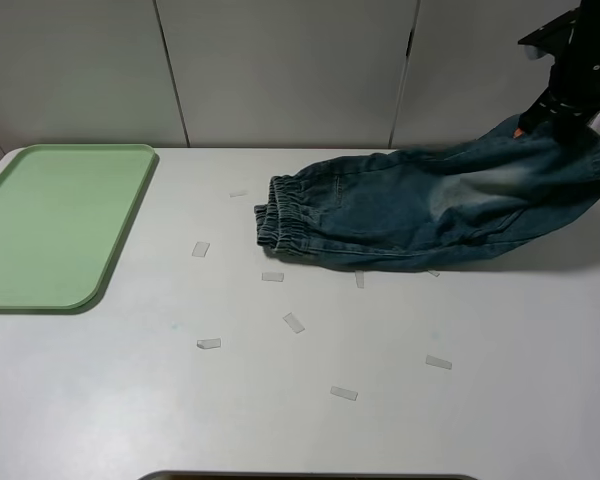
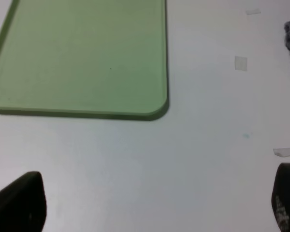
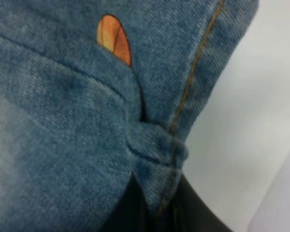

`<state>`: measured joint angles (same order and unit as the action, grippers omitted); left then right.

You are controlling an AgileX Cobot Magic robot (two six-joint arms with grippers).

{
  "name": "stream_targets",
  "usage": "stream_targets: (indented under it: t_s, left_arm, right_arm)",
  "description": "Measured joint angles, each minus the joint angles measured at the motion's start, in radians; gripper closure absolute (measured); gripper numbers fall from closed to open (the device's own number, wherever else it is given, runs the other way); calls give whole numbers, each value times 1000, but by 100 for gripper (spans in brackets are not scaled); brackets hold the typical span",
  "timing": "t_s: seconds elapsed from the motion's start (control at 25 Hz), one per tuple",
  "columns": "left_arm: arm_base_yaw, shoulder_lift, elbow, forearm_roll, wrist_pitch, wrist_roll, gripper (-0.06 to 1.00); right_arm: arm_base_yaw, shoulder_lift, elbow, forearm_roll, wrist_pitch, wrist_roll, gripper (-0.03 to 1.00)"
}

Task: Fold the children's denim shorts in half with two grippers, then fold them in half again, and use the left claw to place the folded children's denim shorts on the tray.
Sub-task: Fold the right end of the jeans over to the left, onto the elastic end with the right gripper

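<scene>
- Children's denim shorts (image 1: 430, 205): faded blue-green denim with whitish worn patches on the leg area. The gathered waistband (image 1: 280, 225) is a darker blue.
- Seam stitching (image 3: 193, 63): mustard-tan.
- Printed patch (image 3: 115, 38): orange with a dark outline.
- Tray (image 1: 60, 225): uniform pale green.
- Table (image 1: 280, 420): plain white.
- Tape pieces (image 1: 294, 322): translucent, whitish.
- Wall panels (image 1: 280, 70): pale grey with dark vertical joints.
- Right gripper (image 1: 540, 112): black.
- Fingertips (image 2: 19, 203) of the left gripper (image 2: 152, 205): black. One carries faint pale markings.
</scene>
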<state>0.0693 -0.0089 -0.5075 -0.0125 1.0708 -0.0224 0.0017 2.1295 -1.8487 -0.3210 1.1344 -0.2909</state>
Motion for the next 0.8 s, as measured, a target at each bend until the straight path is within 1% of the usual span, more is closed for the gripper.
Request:
stream_targets:
  t_s: [0.16,0.36,0.64,0.8]
  left_arm:
    - [0,0,0,0,0,0,2]
    - [0,0,0,0,0,0,2]
    - [0,0,0,0,0,0,2]
    - [0,0,0,0,0,0,2]
  right_arm:
    - [-17,-27,0,-25,10,0,95]
    - [-26,-71,0,-100,50,0,95]
    - [-26,-112,0,-143,72,0,95]
    - [-26,-122,0,-132,79,6,95]
